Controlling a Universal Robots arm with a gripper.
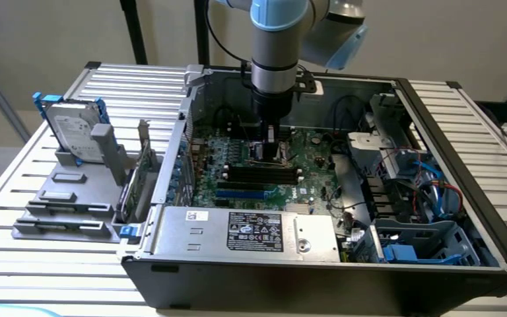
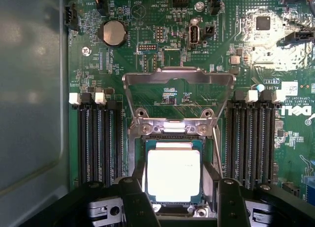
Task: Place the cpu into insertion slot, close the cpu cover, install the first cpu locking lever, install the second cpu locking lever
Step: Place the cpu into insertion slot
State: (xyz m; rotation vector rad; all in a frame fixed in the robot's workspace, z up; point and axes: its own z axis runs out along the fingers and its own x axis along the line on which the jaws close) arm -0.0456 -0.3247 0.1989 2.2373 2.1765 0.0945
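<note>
The cpu (image 2: 173,168), a pale silvery square chip, lies level in the insertion slot (image 2: 147,129) on the green board. My gripper (image 2: 174,180) straddles it, and its black fingers (image 2: 136,192) rest against two opposite sides of the chip. The cpu cover (image 2: 178,79), a silvery frame with a cut-out centre, stands swung open beyond the slot. A thin wire locking lever (image 2: 217,153) runs along one side of the slot, unlatched. In the exterior view the gripper (image 1: 269,150) reaches straight down into the open computer case, over the middle of the board.
Black memory slots (image 2: 97,138) (image 2: 253,138) flank the slot on both sides. The grey labelled power-supply box (image 1: 249,231) sits at the case's front. Cables and a blue drive cage (image 1: 421,244) fill the exterior view's right. A grey holder with a hard drive (image 1: 73,129) stands outside on the slatted table.
</note>
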